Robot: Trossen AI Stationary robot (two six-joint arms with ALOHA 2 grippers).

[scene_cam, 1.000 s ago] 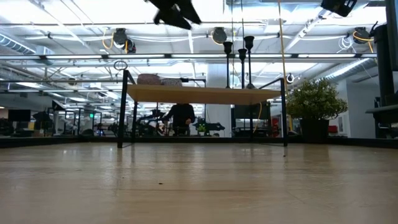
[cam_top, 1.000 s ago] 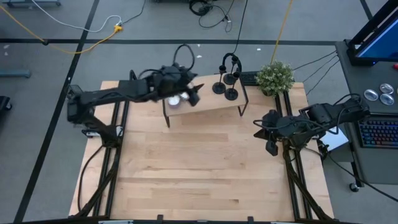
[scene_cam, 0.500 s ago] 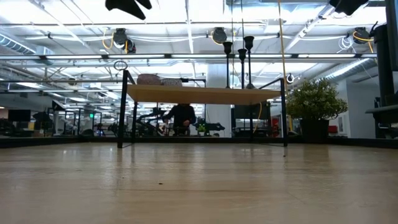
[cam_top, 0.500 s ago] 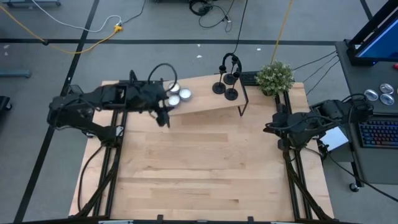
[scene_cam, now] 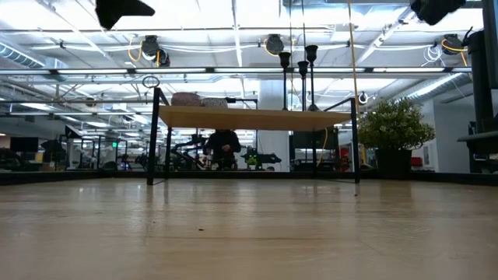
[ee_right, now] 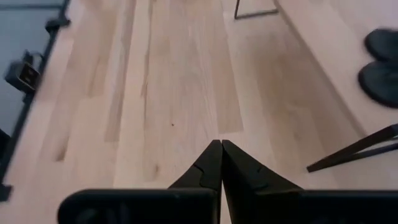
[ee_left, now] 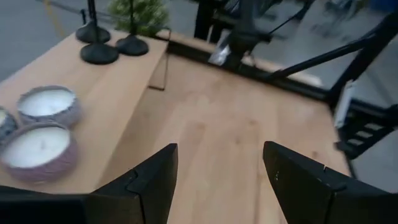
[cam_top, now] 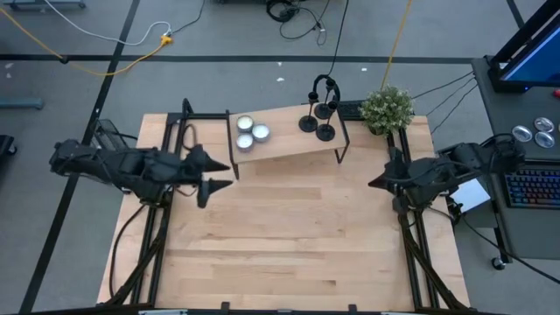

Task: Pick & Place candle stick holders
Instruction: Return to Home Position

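Note:
Three black candle stick holders (cam_top: 317,122) stand on their round bases at the right end of a raised wooden shelf (cam_top: 284,144). They also show in the left wrist view (ee_left: 99,53), and the low view shows their upright stems (scene_cam: 303,70). My left gripper (cam_top: 215,173) is open and empty. It hovers over the table left of and nearer than the shelf, pointing toward the table's right edge; the left wrist view (ee_left: 217,180) shows the gap. My right gripper (cam_top: 374,182) is shut and empty by the right edge, also in the right wrist view (ee_right: 221,163).
Three white candles in tins (cam_top: 249,132) sit on the shelf's left end (ee_left: 38,144). The shelf stands on thin black wire legs (cam_top: 343,149). A potted plant (cam_top: 387,108) stands at the table's far right corner. Bare wood (cam_top: 289,236) lies in front of the shelf.
My left gripper has drawn back from above the shelf's left end, over the candles, toward the table's left and near edges. The three candles now show uncovered on the shelf. The holders have stayed where they were.

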